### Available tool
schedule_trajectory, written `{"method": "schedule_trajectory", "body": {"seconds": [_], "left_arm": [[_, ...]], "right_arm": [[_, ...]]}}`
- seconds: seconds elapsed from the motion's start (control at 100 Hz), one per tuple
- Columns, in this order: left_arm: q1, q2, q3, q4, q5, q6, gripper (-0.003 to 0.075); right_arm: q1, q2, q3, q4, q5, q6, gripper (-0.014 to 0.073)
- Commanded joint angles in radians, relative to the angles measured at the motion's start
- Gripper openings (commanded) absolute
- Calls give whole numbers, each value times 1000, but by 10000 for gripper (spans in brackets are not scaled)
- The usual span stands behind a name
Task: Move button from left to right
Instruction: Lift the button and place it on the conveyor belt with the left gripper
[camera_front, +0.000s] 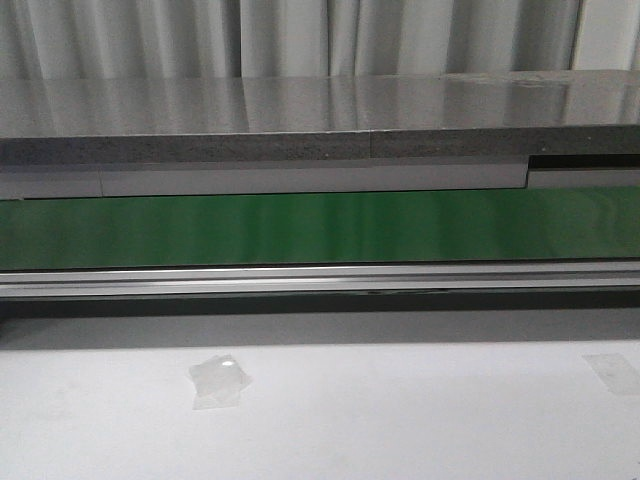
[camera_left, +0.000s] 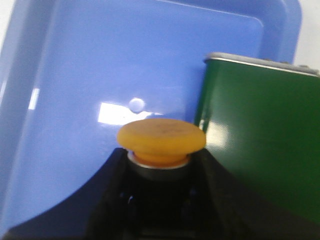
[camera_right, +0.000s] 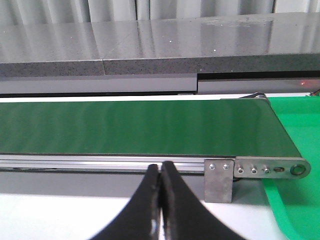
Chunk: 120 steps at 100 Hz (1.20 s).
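Looking thru your left wrist cam, you've got the button (camera_left: 161, 137) sitting between the black fingers (camera_left: 107, 195) of the left gripper (camera_left: 159, 192); its yellow-orange mushroom cap fills the middle of the view, w/ a silver collar just under it and the body hidden down between the fingers. The fingers press in on both sides below the cap, so the left tool is clamped on the button. Under it you see a blue tray (camera_left: 60, 100), glossy, w/ light glare on its floor, and a green belt end (camera_left: 260, 140) w/ a silver edge strip overlaps the tray beside the cap. The button hangs above the tray floor. Your right wrist cam shows the right gripper (camera_right: 161, 200) w/ both black fingers pressed together, nothing between them, facing the green conveyor belt (camera_right: 135, 127) w/ its aluminium side rail (camera_right: 100, 162); a green bin (camera_right: 295, 125) lies past the belt's end. Front cam shows neither arm, just the belt (camera_front: 320, 225), a grey stone-look shelf (camera_front: 300, 125) behind it and the white table (camera_front: 400, 410) w/ bits of clear tape (camera_front: 220, 380).
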Motion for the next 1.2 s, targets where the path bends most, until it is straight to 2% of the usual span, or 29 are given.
{"method": "schedule_trajectory", "body": {"seconds": [0.0,0.23,0.54,0.66,0.73,0.85,0.92,0.97,1.19], "left_arm": [[-44,-46,-26,-13,-12,11,-20],[-119,-43,-26,-9,-1,38,-20],[-123,-25,-26,-19,29,42,1],[-123,-3,-26,-65,45,79,118],[-123,8,-26,-82,47,94,226],[-123,12,-26,-85,37,95,456],[-123,10,-26,-86,37,99,541],[-123,10,-26,-86,37,101,563],[-123,-8,-26,-86,52,103,564]], "right_arm": [[1,-19,-14,-10,-83,1,-66],[1,-19,-14,-10,-83,1,-66],[1,-19,-14,-10,-83,1,-66],[1,-19,-14,-10,-83,1,-66],[1,-19,-14,-10,-83,1,-66],[1,-19,-14,-10,-83,1,-66],[1,-19,-14,-10,-83,1,-66],[1,-19,-14,-10,-83,1,-66],[1,-19,-14,-10,-83,1,-66]]}}
